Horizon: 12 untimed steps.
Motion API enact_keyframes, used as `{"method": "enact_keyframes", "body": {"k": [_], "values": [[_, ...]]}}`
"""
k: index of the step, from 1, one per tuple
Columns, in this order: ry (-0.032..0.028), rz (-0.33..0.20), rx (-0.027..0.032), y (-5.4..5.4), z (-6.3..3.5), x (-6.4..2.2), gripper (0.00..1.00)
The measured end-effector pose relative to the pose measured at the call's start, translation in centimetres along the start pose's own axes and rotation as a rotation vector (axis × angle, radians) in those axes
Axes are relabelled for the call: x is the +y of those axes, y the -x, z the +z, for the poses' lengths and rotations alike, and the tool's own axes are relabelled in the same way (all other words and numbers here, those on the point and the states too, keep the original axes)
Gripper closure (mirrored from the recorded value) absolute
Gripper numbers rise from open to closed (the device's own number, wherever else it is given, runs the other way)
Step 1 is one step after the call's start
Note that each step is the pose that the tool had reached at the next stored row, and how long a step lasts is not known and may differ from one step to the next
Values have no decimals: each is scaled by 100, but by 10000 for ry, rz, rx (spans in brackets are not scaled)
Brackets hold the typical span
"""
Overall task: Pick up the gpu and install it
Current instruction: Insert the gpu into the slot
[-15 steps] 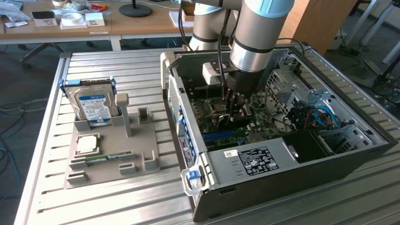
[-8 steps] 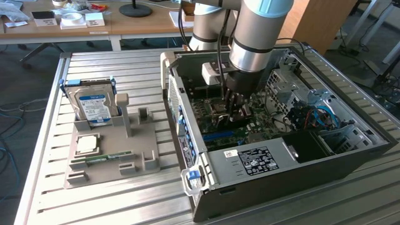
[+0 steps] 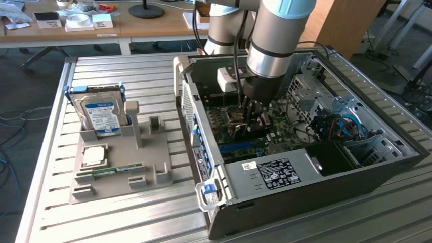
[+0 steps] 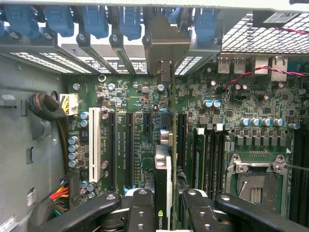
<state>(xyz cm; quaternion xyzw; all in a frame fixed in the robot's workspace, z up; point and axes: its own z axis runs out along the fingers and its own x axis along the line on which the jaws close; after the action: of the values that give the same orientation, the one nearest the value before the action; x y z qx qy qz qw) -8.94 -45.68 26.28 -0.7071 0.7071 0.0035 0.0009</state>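
Note:
My gripper is down inside the open computer case, just above the motherboard. It is shut on the gpu, a thin card seen edge-on between the two black fingers. The card stands upright over the dark expansion slots beside the white slot. Its metal bracket reaches the case's rear slot openings. In the exterior view the gpu shows as a dark card below the fingers.
A grey fixture tray at the exterior view's left holds a hard drive, a processor chip and a green memory stick. Inside the case are the power supply, a cable bundle, blue clips and the processor socket.

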Motion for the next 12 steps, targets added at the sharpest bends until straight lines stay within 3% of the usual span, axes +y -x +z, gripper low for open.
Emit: {"method": "enact_keyframes", "body": {"k": [12], "values": [[-40,1,-2,0,10,14,73]]}}
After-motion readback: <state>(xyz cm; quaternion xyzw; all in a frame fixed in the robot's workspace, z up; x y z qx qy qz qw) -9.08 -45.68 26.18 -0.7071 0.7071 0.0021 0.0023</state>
